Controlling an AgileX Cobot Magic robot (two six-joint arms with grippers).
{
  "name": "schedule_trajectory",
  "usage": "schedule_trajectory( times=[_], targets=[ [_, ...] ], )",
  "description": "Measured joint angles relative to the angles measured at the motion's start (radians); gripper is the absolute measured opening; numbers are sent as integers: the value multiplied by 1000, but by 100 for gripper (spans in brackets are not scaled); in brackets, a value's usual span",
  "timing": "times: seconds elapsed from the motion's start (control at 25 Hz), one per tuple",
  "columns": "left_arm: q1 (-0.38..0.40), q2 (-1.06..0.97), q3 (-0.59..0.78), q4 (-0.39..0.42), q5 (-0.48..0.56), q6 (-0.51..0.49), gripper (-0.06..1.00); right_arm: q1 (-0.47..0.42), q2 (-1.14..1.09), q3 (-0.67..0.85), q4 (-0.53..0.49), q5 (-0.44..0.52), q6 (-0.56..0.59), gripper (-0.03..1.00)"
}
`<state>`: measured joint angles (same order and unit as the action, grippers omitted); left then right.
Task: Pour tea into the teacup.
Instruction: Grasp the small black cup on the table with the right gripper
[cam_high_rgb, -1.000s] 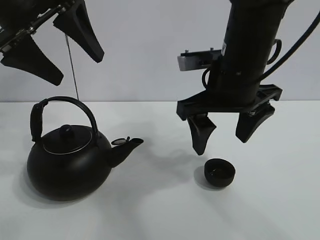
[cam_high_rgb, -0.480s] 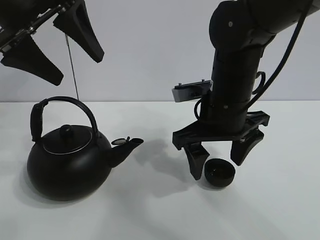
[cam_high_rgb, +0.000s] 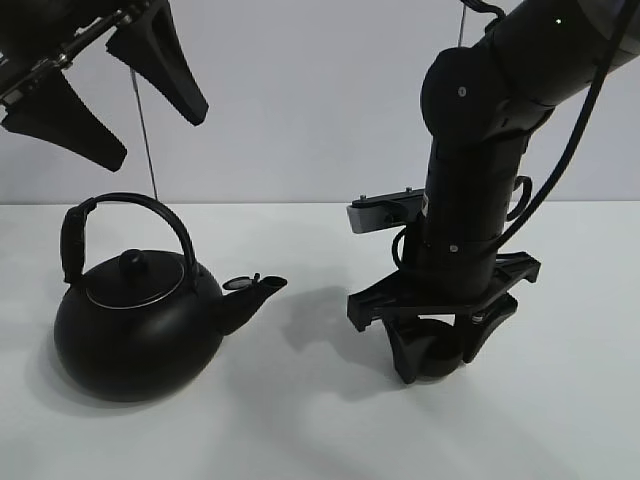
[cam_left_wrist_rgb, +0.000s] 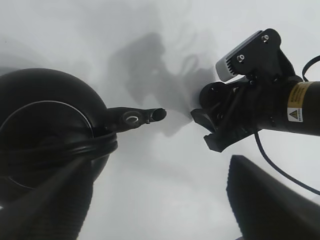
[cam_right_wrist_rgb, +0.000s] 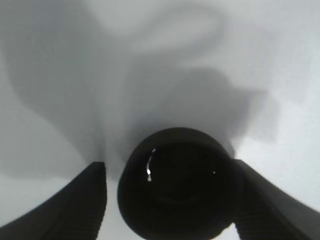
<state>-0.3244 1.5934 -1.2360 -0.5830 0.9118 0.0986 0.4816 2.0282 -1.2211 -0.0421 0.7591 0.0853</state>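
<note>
Noted: small round matte-black handleless teacup (cam_high_rgb: 436, 344) standing on white tabletop (cam_high_rgb: 300, 430), well beyond spout of large round black metal kettle (cam_high_rgb: 135, 325). Straddled by right gripper (cam_high_rgb: 437, 354), fingers apart, not clamped. Left gripper (cam_high_rgb: 160, 135) spread wide, high above kettle.

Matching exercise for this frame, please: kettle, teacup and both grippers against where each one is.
1. kettle
2. teacup
3. left gripper
4. right gripper

a. low at the table, straddling the teacup
b. raised high, holding nothing
c. on the table, between open jaws
d. on the table, spout toward the teacup

Pairs: 1-d, 2-c, 3-b, 4-a.
</note>
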Motion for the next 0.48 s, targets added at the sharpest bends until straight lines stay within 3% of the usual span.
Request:
schedule_trajectory(
  times=[0.08, 0.48],
  targets=[
    [0, 0, 0, 0, 0, 0, 54, 0, -1, 1, 2, -3, 0, 39],
    [0, 0, 0, 0, 0, 0, 54, 0, -107, -25, 25, 35, 4, 39]
  ],
)
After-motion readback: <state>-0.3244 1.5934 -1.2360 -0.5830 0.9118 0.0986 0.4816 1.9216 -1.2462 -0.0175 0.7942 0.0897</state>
